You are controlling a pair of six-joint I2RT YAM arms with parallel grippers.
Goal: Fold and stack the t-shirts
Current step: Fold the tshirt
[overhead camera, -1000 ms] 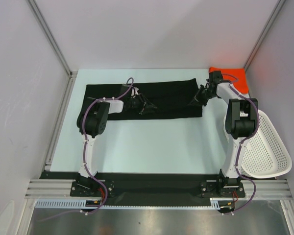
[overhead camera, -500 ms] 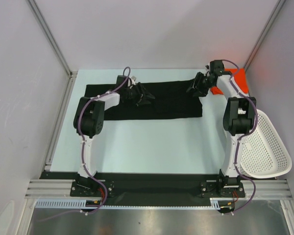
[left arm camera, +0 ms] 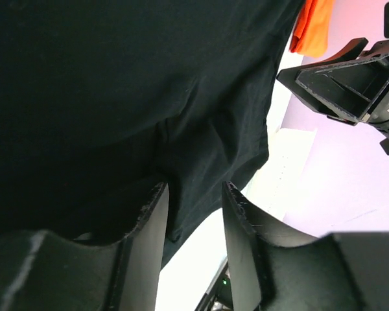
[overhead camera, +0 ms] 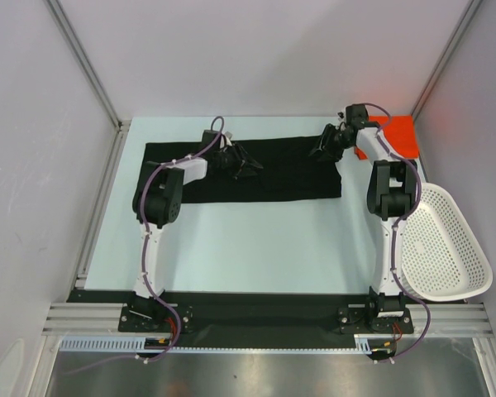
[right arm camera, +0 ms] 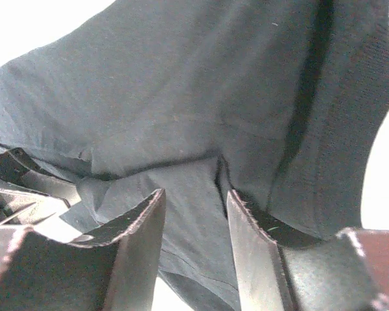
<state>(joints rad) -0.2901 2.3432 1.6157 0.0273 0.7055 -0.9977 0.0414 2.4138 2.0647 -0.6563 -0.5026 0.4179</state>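
Black tee (overhead camera: pixel 273 182) lies flat as a wide strip across the far part of the table (overhead camera: pixel 248 248), long axis L-R, near edge fairly straight. Orange-red tee (overhead camera: pixel 399 136) sits in the far right corner, just right of the strip's right end; can't tell if the two touch.

Both arms reach out to the far side. L gripper (overhead camera: pixel 241 164) hangs over the strip left of centre, about midway between its far and near edges, pointing right. R gripper (overhead camera: pixel 324 147) is over the strip's far right corner, pointing left. The two face each other, well apart.

L wrist cam: jaws part-way apart. Fingers (left arm camera: pixel 148 227) have a clear gap, black cloth shows through it, nothing pinched. A crease in the cloth runs up to one fingertip; can't tell if the tips touch the fabric. R gripper shows top right in that view, w/ a bit of orange cloth at the top edge.

R wrist cam: fingers (right arm camera: pixel 254 246) also apart, gap clear, nothing clamped. Black cloth w/ a seam band fills the view behind them, and a fold line ends at one fingertip. Contact w/ the cloth: can't tell.

White mesh basket (overhead camera: pixel 446 248) sits at the table's right side, nearer than the orange-red tee, just beside the R arm.
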